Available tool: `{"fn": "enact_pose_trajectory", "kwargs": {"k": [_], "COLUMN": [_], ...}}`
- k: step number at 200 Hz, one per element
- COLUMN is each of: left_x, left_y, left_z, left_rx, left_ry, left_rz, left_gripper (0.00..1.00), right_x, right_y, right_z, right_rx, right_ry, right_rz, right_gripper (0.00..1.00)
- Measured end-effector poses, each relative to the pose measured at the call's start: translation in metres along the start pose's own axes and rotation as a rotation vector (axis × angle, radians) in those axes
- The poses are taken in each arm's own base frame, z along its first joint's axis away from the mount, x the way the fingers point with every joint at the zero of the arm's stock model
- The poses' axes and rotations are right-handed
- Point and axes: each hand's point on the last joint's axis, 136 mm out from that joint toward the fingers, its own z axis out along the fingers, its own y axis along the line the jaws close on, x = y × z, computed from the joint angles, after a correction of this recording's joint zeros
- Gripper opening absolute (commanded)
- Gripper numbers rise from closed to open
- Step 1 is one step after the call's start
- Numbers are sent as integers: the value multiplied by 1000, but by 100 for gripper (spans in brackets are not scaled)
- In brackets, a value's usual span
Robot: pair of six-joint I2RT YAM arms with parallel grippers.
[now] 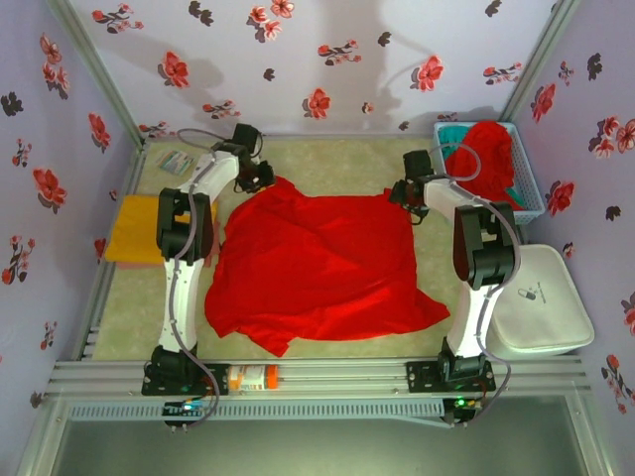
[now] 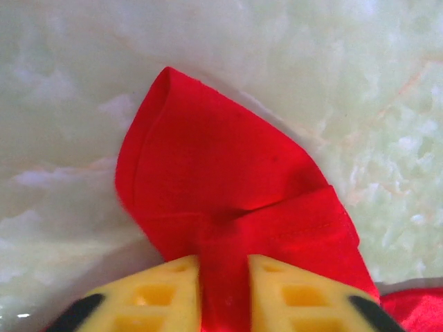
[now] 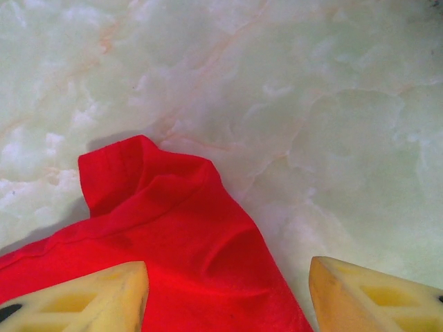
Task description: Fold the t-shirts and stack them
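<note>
A bright red t-shirt [image 1: 313,263] lies spread on the table. My left gripper [image 1: 260,178] is at its far left corner, shut on a fold of the red cloth [image 2: 221,207] that runs between the yellow fingers [image 2: 166,290]. My right gripper [image 1: 405,190] stands open at the far right corner, its fingers [image 3: 104,294] astride the red hem [image 3: 180,235]. A folded orange-yellow t-shirt [image 1: 134,230] lies at the left edge. More red cloth [image 1: 484,154] is heaped over teal cloth [image 1: 454,132] in the basket.
The blue mesh basket [image 1: 526,188] sits at the back right. A white lidded box [image 1: 541,302] stands near the right arm. A small card [image 1: 176,162] lies at the back left, and an orange bottle [image 1: 250,376] rests on the front rail.
</note>
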Motion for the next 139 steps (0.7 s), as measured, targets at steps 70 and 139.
{"fn": "enact_pose_trajectory", "kwargs": {"k": [70, 139], "left_x": [-21, -47], "left_y": [-40, -148], "left_z": [-29, -57], "left_rx": [41, 152], "left_ry": [-79, -311], "left_rz": [55, 276], "left_gripper": [0, 23], "right_x": [6, 1], "right_y": [-5, -8], "right_z": [-4, -10], "right_rx": [-4, -12], "right_ry": [-6, -29], "right_rz": [2, 16], "right_gripper": [64, 64]}}
